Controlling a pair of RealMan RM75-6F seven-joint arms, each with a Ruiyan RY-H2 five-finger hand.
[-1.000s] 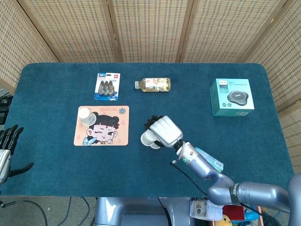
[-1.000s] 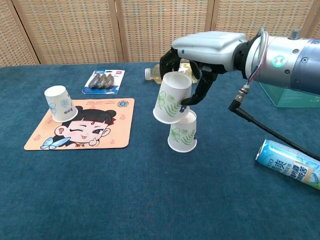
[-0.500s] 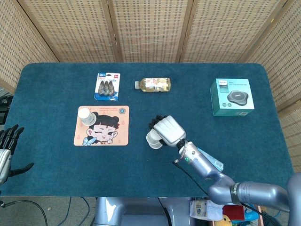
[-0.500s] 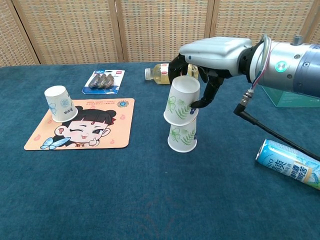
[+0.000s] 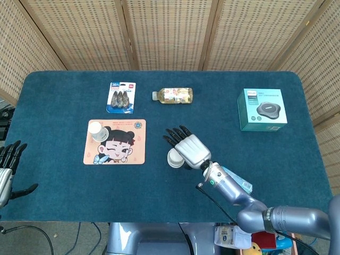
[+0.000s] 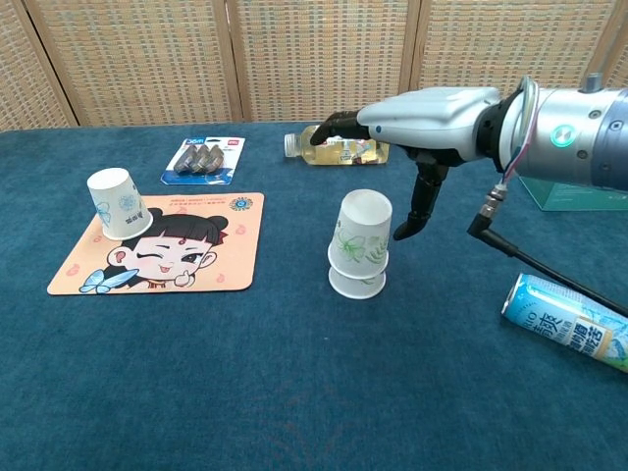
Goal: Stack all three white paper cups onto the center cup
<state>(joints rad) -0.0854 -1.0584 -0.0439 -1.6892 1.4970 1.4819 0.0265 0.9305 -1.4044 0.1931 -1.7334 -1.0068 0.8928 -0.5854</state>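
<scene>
Two white paper cups with green leaf prints stand upside down, nested as one stack [image 6: 359, 245] at the table's middle, also seen as the stack [image 5: 173, 158] from above. My right hand [image 6: 422, 118] hovers just above and right of it, fingers spread, holding nothing; the head view shows the right hand [image 5: 190, 149] over the stack's right side. A third white cup [image 6: 118, 203] stands upside down on the cartoon mat [image 6: 172, 255], far left. My left hand [image 5: 7, 166] rests off the table's left edge, fingers apart and empty.
A drink bottle [image 6: 339, 147] lies behind the stack, and a blister pack [image 6: 204, 159] sits at the back left. A teal box [image 5: 262, 109] stands at the right. A blue can [image 6: 569, 322] lies at the front right, near my right arm's cable.
My right hand lowered its cup over the center cup, let go and spread its fingers above the stack. The left hand has not moved.
</scene>
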